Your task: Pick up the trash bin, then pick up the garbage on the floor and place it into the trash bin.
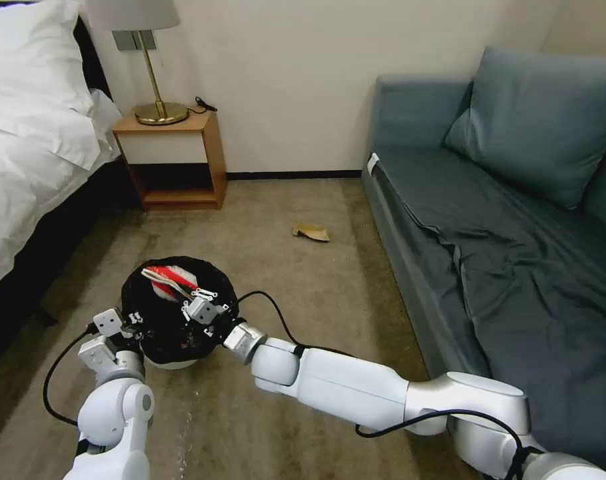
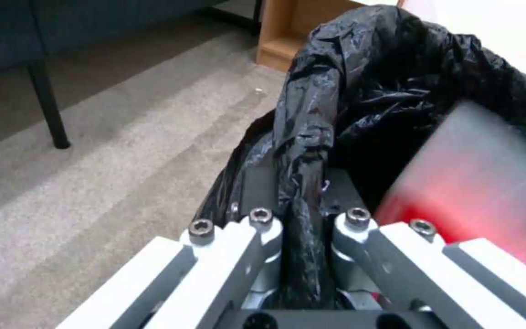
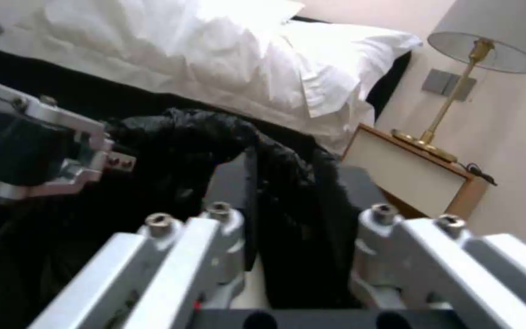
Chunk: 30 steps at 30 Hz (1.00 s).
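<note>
The trash bin (image 1: 171, 341), white with a black bag over its rim, stands on the carpet. My left gripper (image 1: 135, 323) is shut on the bagged rim (image 2: 302, 183) at the bin's left side. A crushed red-and-white cup (image 1: 168, 279) is falling into the bin's mouth and shows as a red blur (image 2: 488, 192) in the left wrist view. My right gripper (image 1: 197, 298) hovers over the bin's right half, open, with the black bag (image 3: 184, 137) beyond its gap (image 3: 293, 183). One piece of garbage, a gold-brown wrapper (image 1: 311, 232), lies on the carpet farther out.
A bed (image 1: 29, 153) runs along the left and a wooden nightstand (image 1: 173, 160) with a brass lamp (image 1: 157, 100) stands by the wall. A blue-grey sofa (image 1: 503, 233) fills the right side. Open carpet (image 1: 283, 280) lies between them.
</note>
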### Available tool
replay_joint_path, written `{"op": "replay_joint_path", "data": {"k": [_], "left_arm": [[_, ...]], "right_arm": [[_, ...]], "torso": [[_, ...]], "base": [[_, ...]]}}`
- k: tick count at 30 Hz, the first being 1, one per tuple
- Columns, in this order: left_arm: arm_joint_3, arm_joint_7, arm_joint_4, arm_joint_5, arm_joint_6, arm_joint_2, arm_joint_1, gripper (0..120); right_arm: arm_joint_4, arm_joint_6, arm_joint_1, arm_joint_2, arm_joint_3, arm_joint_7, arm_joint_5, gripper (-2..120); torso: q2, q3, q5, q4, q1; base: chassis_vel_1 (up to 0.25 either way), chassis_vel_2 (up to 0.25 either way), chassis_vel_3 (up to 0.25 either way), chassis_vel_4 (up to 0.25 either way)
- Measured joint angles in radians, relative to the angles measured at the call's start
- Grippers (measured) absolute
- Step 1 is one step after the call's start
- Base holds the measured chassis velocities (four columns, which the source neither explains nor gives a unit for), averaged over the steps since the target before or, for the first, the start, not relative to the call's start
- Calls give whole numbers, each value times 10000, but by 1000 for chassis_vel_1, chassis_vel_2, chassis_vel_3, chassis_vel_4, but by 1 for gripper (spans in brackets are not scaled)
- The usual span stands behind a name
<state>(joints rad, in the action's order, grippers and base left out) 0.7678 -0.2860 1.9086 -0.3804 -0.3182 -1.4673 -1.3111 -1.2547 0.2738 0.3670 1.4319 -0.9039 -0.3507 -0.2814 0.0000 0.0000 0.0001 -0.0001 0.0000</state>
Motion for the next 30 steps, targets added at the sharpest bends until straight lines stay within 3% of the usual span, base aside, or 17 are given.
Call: {"op": "replay_joint_path", "data": {"k": [2,4,9,13,15,16,19,23,25,30], "left_arm": [[11,25,14,-15,0,11,-22,4],[41,52,19,-38,-1,37,-52,4],[57,66,32,-69,-15,57,-51,4],[64,127,18,-150,-40,142,48,4],[63,145,14,-164,-46,154,64,4],[56,250,3,-204,-90,208,114,4],[50,387,1,-234,-127,310,174,4],[26,472,23,-262,-152,395,187,4],[14,672,107,-349,-154,482,144,4],[76,953,130,-438,-120,614,44,4]], "right_arm": [[-53,-49,52,-42,39,-23,-3,36],[-69,-46,167,-88,120,-34,32,48],[-296,-23,221,-127,531,-162,17,62],[-1032,-389,379,-402,2043,-815,-116,81],[-1123,-474,434,-454,2239,-951,-143,82],[-1526,-966,737,-672,2977,-1481,-440,90],[-2048,-1506,1377,-965,4195,-2062,-829,98],[-2365,-1747,2071,-1176,5481,-2143,-430,99],[-2787,-1664,3232,-1302,7326,-1699,314,100],[-3610,-1506,4924,-1182,9334,-1150,828,100]], "torso": [[0,0,0,1,0],[0,0,0,1,0],[0,0,0,2,0],[0,-1,1,3,0],[0,0,1,3,0],[0,0,1,0,0],[0,0,2,0,0],[0,0,2,0,0],[1,0,4,-1,0],[0,0,3,-2,0]], "base": [[0,0,0,0],[0,0,0,0],[0,0,0,0],[0,0,0,0],[0,0,0,0],[0,0,0,0],[0,0,0,0],[0,0,0,0],[0,0,0,0],[0,0,0,0]]}}
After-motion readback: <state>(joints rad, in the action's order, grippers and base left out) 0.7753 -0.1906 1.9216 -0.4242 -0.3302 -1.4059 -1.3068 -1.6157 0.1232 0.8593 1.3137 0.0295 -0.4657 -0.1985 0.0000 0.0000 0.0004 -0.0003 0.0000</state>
